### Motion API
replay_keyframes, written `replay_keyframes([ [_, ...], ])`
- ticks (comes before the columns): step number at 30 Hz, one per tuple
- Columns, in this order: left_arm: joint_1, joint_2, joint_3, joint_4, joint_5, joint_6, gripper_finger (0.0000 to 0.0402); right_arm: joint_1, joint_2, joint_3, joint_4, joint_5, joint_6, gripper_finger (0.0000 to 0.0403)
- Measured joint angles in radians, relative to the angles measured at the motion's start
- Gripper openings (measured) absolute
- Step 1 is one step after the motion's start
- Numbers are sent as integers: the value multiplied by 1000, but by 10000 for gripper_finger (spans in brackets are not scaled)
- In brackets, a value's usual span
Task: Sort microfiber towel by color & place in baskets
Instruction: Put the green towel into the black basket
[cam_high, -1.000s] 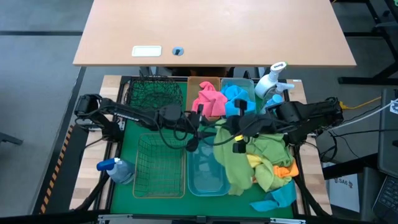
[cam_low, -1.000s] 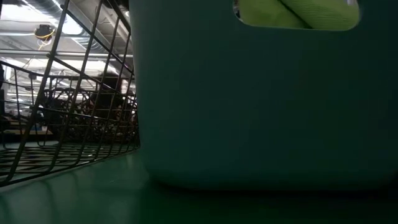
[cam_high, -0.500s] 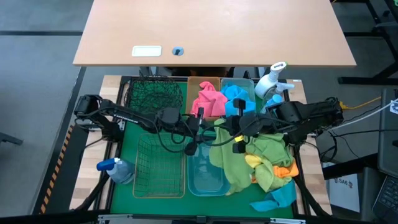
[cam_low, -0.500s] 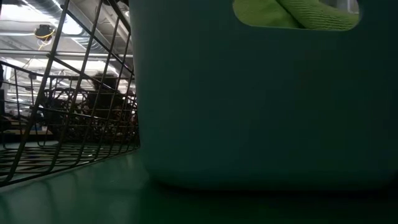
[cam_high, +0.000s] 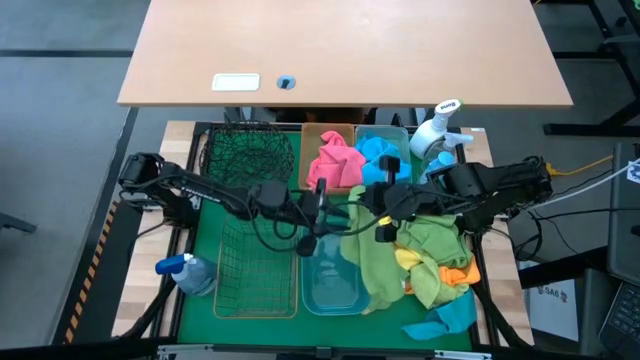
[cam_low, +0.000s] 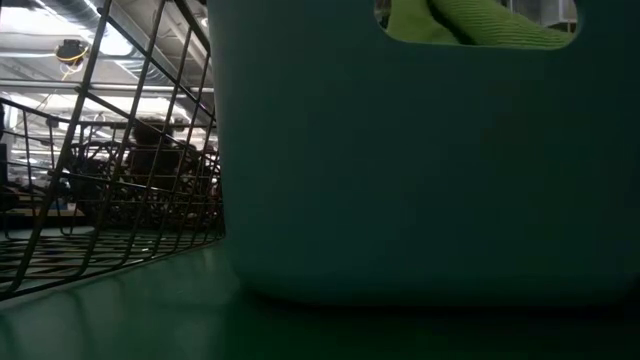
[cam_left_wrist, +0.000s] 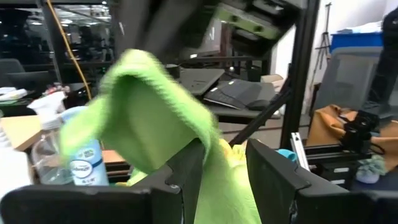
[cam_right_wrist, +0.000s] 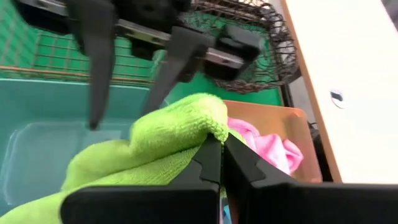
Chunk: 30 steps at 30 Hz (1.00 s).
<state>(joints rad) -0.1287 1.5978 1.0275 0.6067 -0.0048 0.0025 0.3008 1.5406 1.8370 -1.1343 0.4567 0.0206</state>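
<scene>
From above, the left gripper (cam_high: 318, 216) and the right gripper (cam_high: 372, 208) meet over the green mat (cam_high: 212, 212), at the far end of the pale blue bin (cam_high: 331, 280); a green towel (cam_high: 372, 255) hangs from the right one and drapes over that bin's right edge; the rectangular wire basket (cam_high: 257, 268) lies left of the bin, the dark green mesh basket (cam_high: 250, 152) behind it, the amber bin (cam_high: 330, 150) holds a pink towel (cam_high: 336, 160), and the blue bin (cam_high: 383, 150) holds a blue towel (cam_high: 378, 156); more towels are heaped at the right; from table height, the bin wall (cam_low: 420, 170) fills the picture, green cloth (cam_low: 470, 22) showing through its handle slot, with wire basket (cam_low: 110, 170) at the left; the left wrist view shows its fingers (cam_left_wrist: 186, 168) standing apart with the towel (cam_left_wrist: 149, 106) between them; the right wrist view shows its fingers (cam_right_wrist: 219, 163) pressed together, pinching the towel's fold (cam_right_wrist: 168, 134).
</scene>
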Motion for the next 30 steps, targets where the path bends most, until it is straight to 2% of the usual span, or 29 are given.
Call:
replay_keyframes([
  [7,-3,0,0,0,-8,0,119,0,0,0,27,-3,0,2],
  [13,0,0,0,0,-70,0,119,0,0,0,95,-52,0,2],
  [26,0,-2,0,47,-64,35,119,0,0,0,222,-58,-3,3],
  [30,0,-2,0,48,-63,36,101,0,0,0,265,-57,-3,3],
])
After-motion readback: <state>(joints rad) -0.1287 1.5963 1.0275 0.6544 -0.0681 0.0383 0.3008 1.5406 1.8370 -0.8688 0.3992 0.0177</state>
